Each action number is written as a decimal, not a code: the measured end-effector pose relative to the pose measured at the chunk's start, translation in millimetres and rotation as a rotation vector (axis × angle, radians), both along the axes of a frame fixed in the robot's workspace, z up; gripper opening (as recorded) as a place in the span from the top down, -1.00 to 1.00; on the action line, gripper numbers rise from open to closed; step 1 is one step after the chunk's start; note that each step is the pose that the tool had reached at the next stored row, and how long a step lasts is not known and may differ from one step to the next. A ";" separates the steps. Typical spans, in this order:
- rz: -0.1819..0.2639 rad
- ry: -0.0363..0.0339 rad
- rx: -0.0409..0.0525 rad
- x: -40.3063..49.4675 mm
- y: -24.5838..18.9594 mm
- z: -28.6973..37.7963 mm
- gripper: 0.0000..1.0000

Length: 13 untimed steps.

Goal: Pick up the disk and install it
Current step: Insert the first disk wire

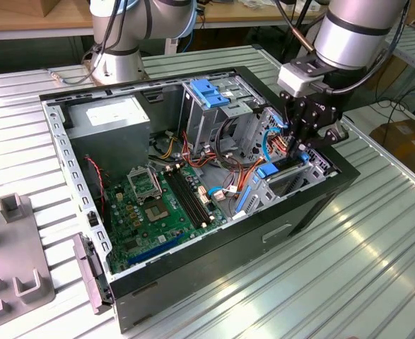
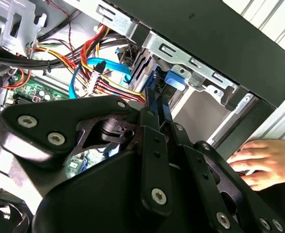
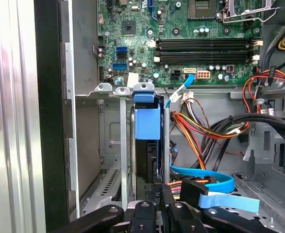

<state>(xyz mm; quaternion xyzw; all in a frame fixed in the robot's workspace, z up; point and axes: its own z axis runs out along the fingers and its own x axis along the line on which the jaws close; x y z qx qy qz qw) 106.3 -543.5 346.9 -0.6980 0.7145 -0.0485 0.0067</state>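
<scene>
The disk (image 3: 147, 124) stands on edge in the metal bay (image 3: 118, 145) at the computer case's (image 1: 313, 205) corner, blue frame outward. The gripper (image 1: 302, 145) reaches down from above, fingers (image 2: 154, 111) clamped on the disk's edge. It is likely rigid, fairly heavy and shock-sensitive, best held by the side rails. A person's hand (image 2: 261, 162) rests on the counter (image 1: 377, 261) beside the case.

Ribbed metal table (image 1: 377, 268), cardboard boxes (image 1: 405, 145) beside it.

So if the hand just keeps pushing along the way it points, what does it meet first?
Probably the disk itself: the hand points along it where it stands on edge in the metal bay. Depth is unclear, so contact may already exist.
</scene>
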 end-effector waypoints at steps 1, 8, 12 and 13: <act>0.000 0.0013 -0.0001 0.1 -0.1 0.8 0.66; 0.001 0.0042 -0.0007 0.4 -2.6 1.7 0.66; 0.006 0.0043 -0.0029 0.6 -2.7 1.5 0.66; 0.007 0.0043 -0.0029 0.7 -2.7 1.4 0.66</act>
